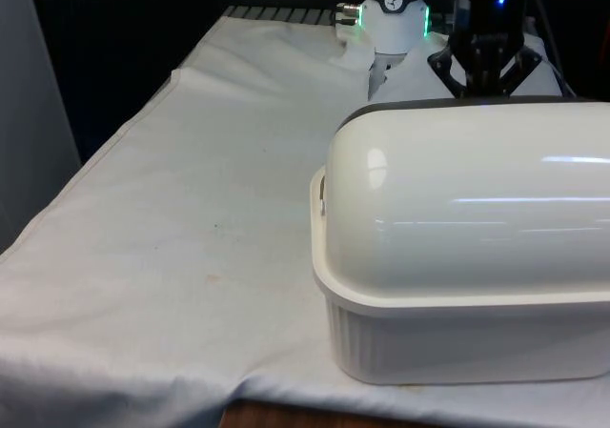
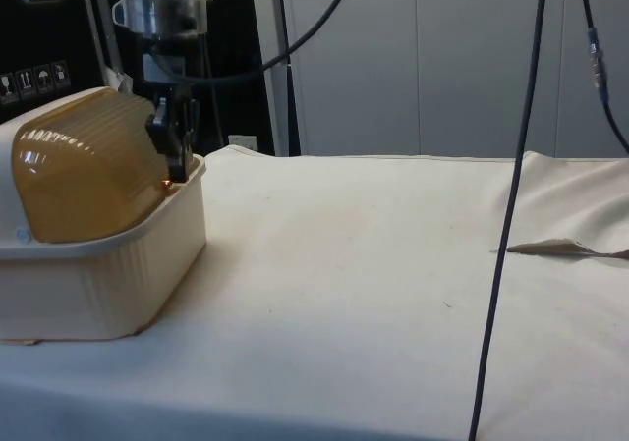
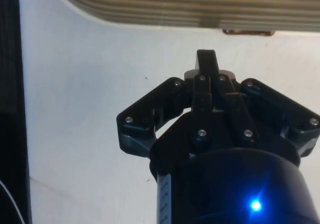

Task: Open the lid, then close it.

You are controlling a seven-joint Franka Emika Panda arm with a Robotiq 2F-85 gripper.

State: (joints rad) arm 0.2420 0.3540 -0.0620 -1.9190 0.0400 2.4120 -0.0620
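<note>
Hanging at the far rim of the cream plastic bread box [image 2: 108,264], beside its closed domed roll lid [image 1: 477,209], the black hand [image 2: 177,171] has its fingers pressed together, holding nothing.

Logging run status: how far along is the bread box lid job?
Done: nothing obvious; the lid sits closed over the bread box. In hand: the end effector is down at the box's rim beside the lid, fingers together. Left: by this frame I cannot tell whether opening is still ahead or the close has just finished.
</note>
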